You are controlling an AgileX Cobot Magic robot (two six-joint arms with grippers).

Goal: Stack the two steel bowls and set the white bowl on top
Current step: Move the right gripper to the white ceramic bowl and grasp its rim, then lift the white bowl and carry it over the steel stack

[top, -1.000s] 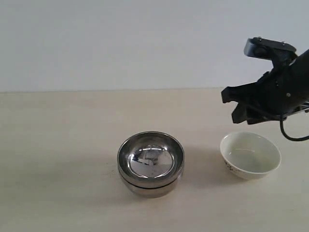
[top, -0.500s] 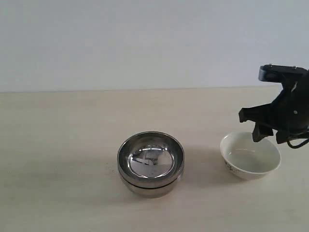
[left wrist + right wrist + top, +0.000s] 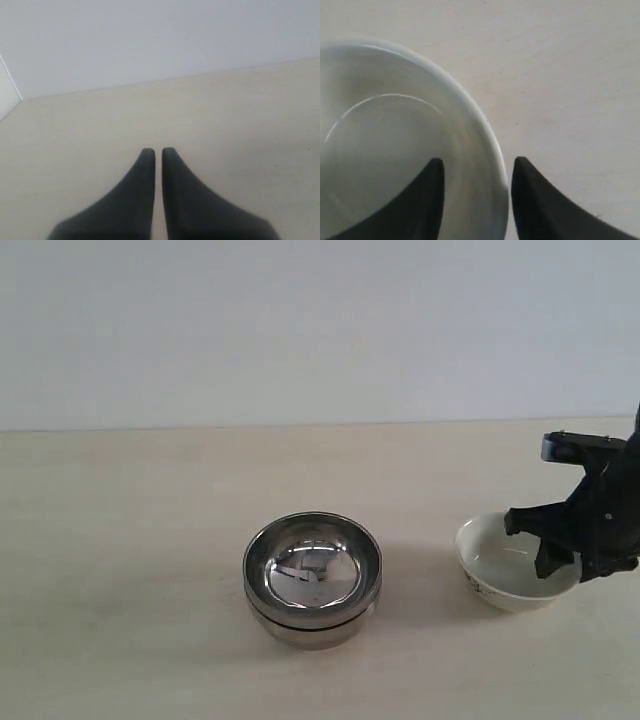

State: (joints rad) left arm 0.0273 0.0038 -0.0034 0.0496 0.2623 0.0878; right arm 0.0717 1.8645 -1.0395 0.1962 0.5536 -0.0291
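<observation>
- Two shiny round steel bowls (image 3: 312,580) sit left of centre, one nested inside the other.
- A cream-white ceramic bowl (image 3: 500,570) stands well apart to their right.
- The right gripper (image 3: 478,162) is spread, straddling the white bowl's rim, one finger inside.
- The left gripper (image 3: 156,151) is closed on nothing above the beige tabletop (image 3: 120,540).
- A pale wall (image 3: 300,330) stands behind.

Matte black all over.
The left tool (image 3: 157,151) tapers into two smooth curved horns; the right tool (image 3: 528,545) looks blockier, angular.
</observation>
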